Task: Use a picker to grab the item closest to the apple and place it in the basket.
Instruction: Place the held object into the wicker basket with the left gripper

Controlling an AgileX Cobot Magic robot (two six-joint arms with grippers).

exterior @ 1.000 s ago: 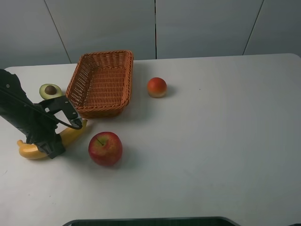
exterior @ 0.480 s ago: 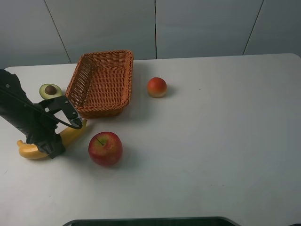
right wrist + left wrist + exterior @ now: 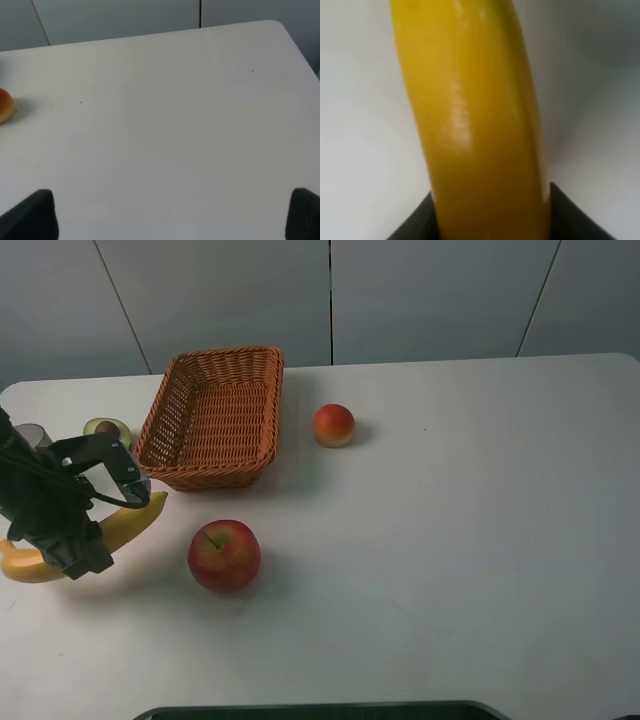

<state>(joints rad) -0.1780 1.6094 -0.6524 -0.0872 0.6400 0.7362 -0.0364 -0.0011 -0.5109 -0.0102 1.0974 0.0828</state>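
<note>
White table, left gripper is clamped on the banana, so I'd lift it clear of the wicker basket rim first.

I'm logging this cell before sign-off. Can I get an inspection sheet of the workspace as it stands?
Surface: white table, no spills seen.
Job's things: banana held in the left gripper, left of the apple; wicker basket has nothing in it.
Clutter: avocado half left of the basket; orange-red fruit right of it.
Grippers: left jaws shut on the banana; right gripper jaws open, holding nothing.
Cables: thin black lead looping off the left arm.
Surroundings: grey panelled wall behind the table.
</note>
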